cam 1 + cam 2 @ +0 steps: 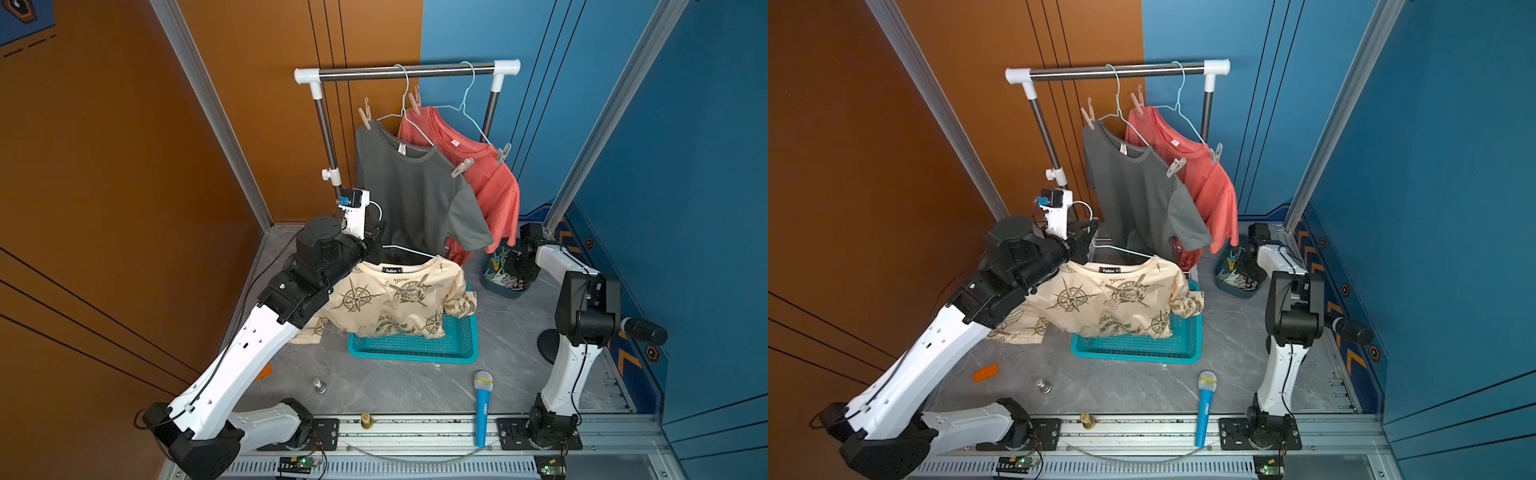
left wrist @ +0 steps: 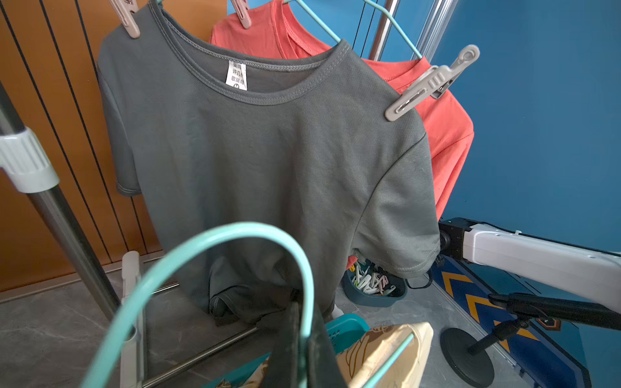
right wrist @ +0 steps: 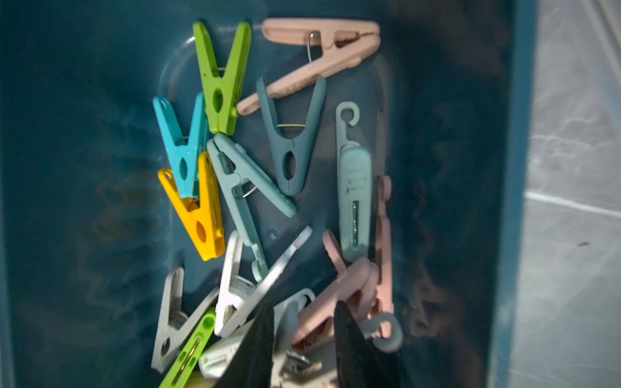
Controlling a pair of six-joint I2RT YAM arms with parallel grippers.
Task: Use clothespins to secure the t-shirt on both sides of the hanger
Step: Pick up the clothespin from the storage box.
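Note:
A cream t-shirt point(image 1: 386, 303) point(image 1: 1100, 299) printed with gold compasses hangs on a teal wire hanger point(image 1: 409, 250) point(image 2: 235, 231), and its lower part drapes into a teal basket. My left gripper point(image 1: 374, 239) point(image 1: 1090, 235) point(image 2: 304, 342) is shut on the hanger's hook. My right gripper point(image 1: 517, 270) point(image 1: 1250, 266) point(image 3: 304, 322) reaches down into a dark blue bin point(image 1: 498, 291) point(image 1: 1229, 289) of clothespins point(image 3: 218, 84). Its black fingers point(image 3: 258, 336) stand apart, with a pink clothespin point(image 3: 322, 315) and a pale grey one between them.
A clothes rack point(image 1: 407, 70) at the back carries a grey t-shirt point(image 1: 415, 191) and a coral t-shirt point(image 1: 490, 183), each pinned at both shoulders. The teal basket point(image 1: 415, 345) lies mid-table. Near the front lie a toy microphone point(image 1: 482, 407), an orange brick point(image 1: 985, 372) and two small weights point(image 1: 319, 386).

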